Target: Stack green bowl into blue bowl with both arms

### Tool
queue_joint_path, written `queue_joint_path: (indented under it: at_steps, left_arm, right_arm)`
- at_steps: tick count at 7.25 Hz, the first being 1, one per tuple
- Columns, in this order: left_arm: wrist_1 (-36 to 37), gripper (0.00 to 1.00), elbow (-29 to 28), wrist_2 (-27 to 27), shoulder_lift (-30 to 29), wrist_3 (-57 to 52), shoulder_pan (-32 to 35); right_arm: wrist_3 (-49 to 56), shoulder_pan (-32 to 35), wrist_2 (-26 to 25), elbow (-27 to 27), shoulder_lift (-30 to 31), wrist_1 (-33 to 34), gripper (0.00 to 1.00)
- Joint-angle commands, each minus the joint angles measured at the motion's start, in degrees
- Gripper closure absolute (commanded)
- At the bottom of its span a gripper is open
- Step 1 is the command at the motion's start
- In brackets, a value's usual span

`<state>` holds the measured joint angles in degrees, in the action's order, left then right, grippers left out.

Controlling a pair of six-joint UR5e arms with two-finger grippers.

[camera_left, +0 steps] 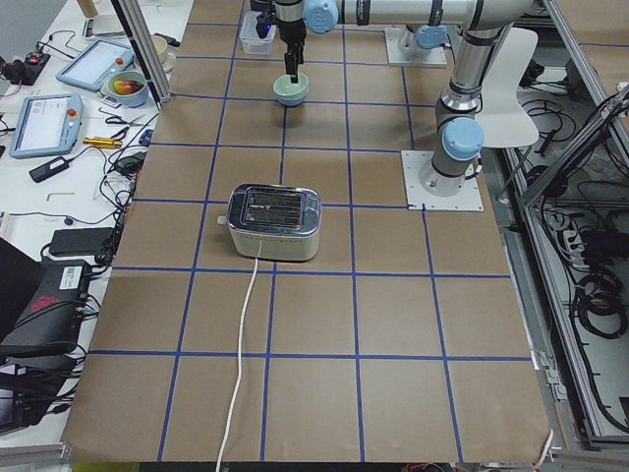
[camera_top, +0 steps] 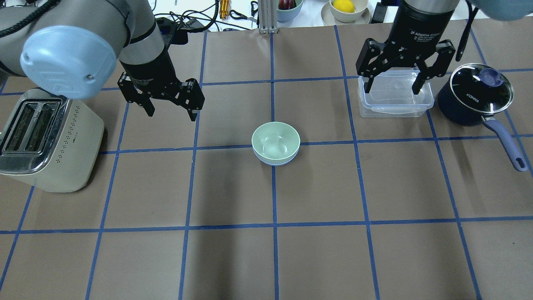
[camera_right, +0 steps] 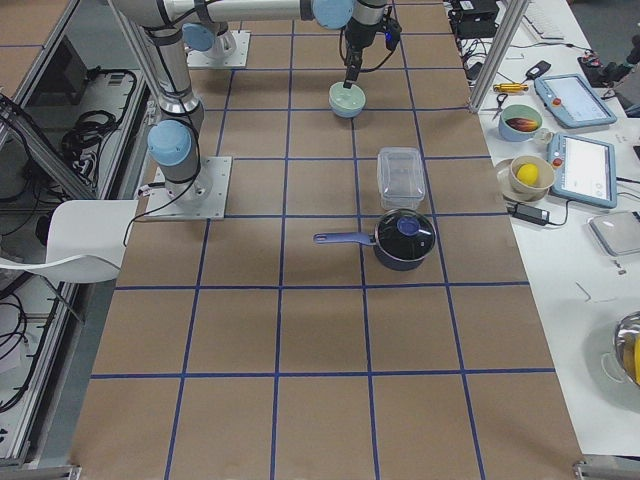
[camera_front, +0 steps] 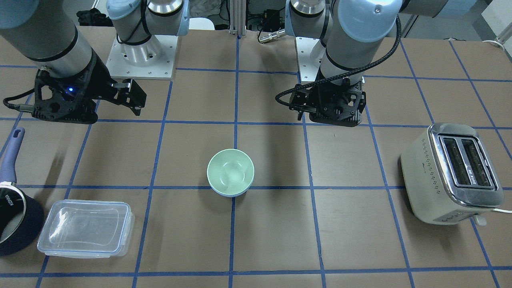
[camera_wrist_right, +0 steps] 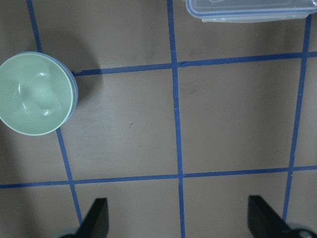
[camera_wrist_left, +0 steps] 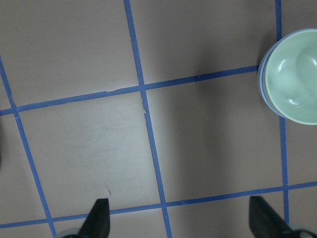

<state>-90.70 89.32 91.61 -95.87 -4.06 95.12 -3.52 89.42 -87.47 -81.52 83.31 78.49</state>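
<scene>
Above the worktop [camera_top: 266, 254], the left gripper [camera_top: 172, 114] is hanging with its jaws spread wide and nothing between them, pointing down at bare brown surface crossed by blue tape lines. The right gripper [camera_top: 392, 91] is hovering on the other side, likewise spread apart and gripping nothing. Between the two arms, and well apart from both, the green bowl [camera_top: 275, 139] is sitting upright inside the blue bowl [camera_top: 276, 164], nested so deeply that only a thin periwinkle edge is showing beneath the mint rim. The stacked pair is resting on a crossing of tape lines near the middle of the worktop. In each wrist view the pair is lying off to one side of the jaws, not under them. Farther out, a cream toaster [camera_top: 50, 146] is standing beyond the left gripper, toward the worktop's end. Near the right gripper a clear lidded container [camera_top: 395, 100] is lying flat, and just beside it a dark saucepan [camera_top: 474, 100] with a glass lid is pointing its handle away from the container.
</scene>
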Motion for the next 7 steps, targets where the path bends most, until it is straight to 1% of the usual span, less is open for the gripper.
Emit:
queue_joint_path:
  at_steps: [1,2,3,4,5,7]
  left_arm:
    - [-3.0,0.00,-0.5,0.1,1.2,-1.5,-1.0]
    - [-3.5,0.00,-0.6,0.1,2.3,-1.4,-1.2]
    - [-3.4,0.00,-0.6,0.2,3.3,-0.3,-1.2]
    - [-3.3,0.00,-0.4,-0.1,3.6,-0.1,-1.2]
    - [-3.4,0.00,-0.4,0.1,3.8,0.0,-1.2]
    - [-3.3,0.00,0.2,0.2,4.2,3.5,-1.2]
  right_arm:
    - [-2.4,0.0,0.6,-3.6,1.9,3.2,0.00]
    - [-2.5,0.1,0.5,-5.1,3.5,3.3,0.00]
    - [-2.2,0.4,-0.3,-8.0,4.6,3.4,0.00]
    - [-2.0,0.5,-2.6,-10.3,6.7,3.4,0.00]
    - [-2.3,0.5,-2.5,-11.8,7.7,4.4,0.00]
    - [-1.6,0.6,-2.9,-11.7,8.3,4.5,0.00]
